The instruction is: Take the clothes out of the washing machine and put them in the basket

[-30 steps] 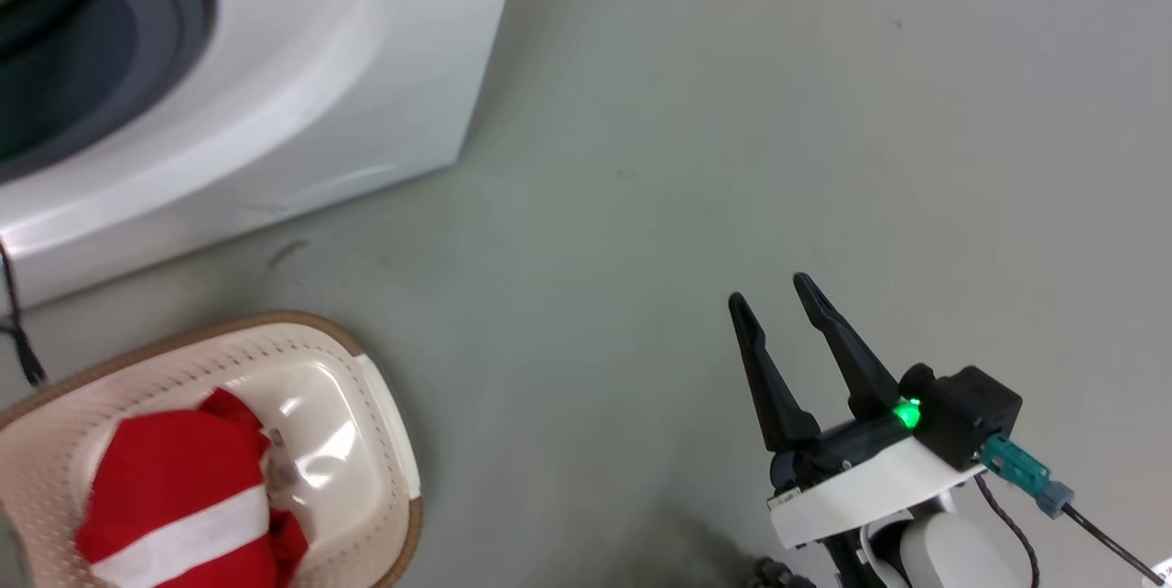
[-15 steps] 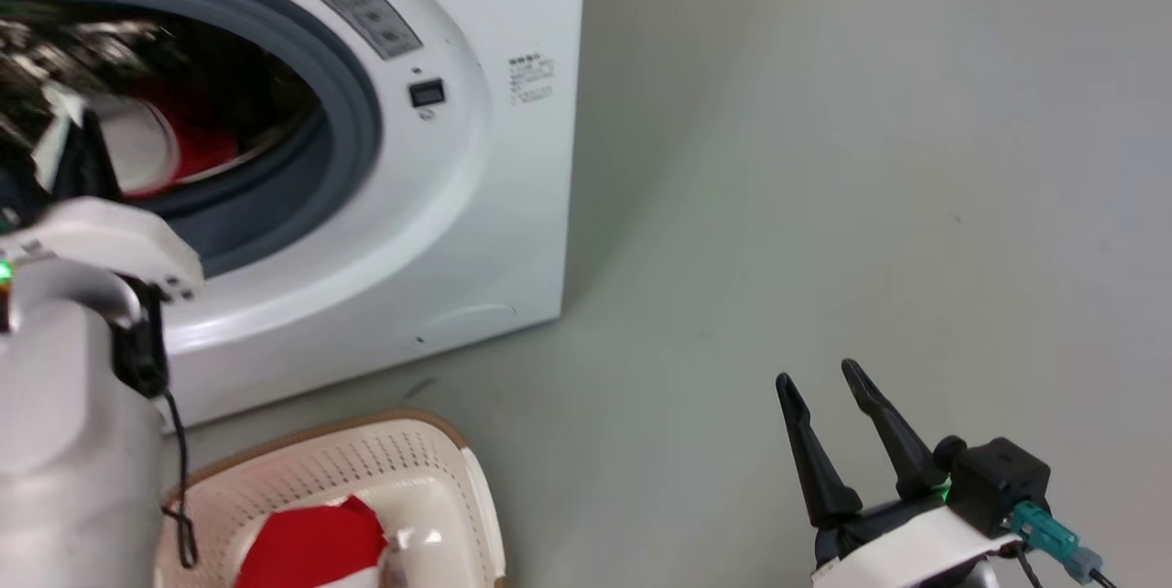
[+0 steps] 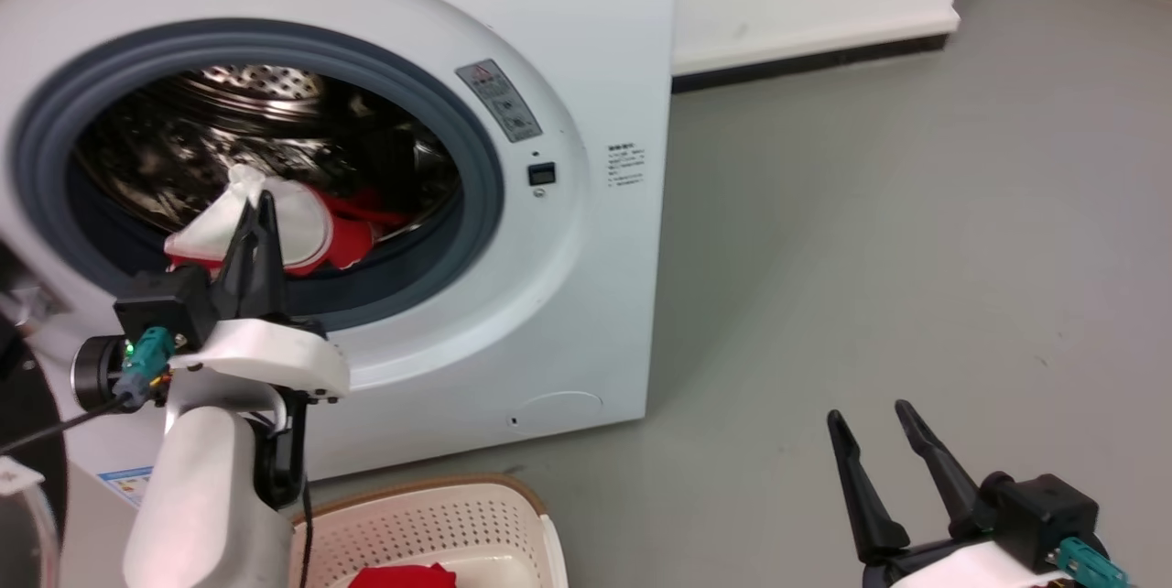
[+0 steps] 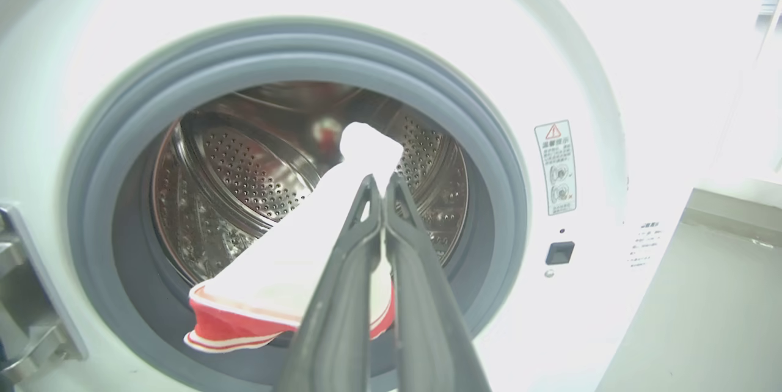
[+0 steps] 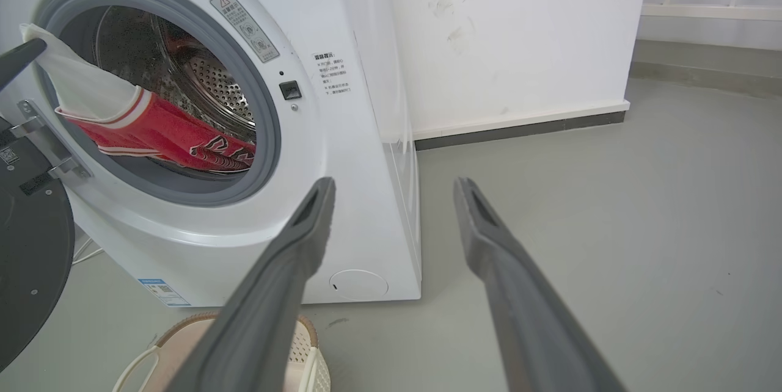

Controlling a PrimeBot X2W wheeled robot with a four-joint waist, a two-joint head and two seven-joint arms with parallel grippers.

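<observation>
The washing machine [image 3: 568, 295] stands with its door open and its steel drum [image 4: 244, 178] showing. A red garment with white trim [image 3: 302, 226] hangs over the grey ring at the drum mouth. My left gripper [image 3: 261, 203] is shut on its white part, and in the left wrist view the fingers [image 4: 382, 179] pinch that white cloth [image 4: 287, 264]. The right wrist view shows the same garment's dark lettering [image 5: 214, 151]. The basket [image 3: 439, 515] sits on the floor under my left arm with a red garment [image 3: 403, 577] inside. My right gripper [image 3: 868, 410] hangs open over bare floor, holding nothing.
The open black-rimmed door [image 5: 30, 245] hangs at the machine's left side. A white wall with a dark skirting strip [image 3: 806, 61] runs behind the machine. Grey floor [image 3: 870, 231] spreads out to the right of the machine.
The head camera has swung up from the basket to the drum mouth. My left arm has come into the view, raised at the drum opening with the white cloth pinched. The right gripper stays open.
</observation>
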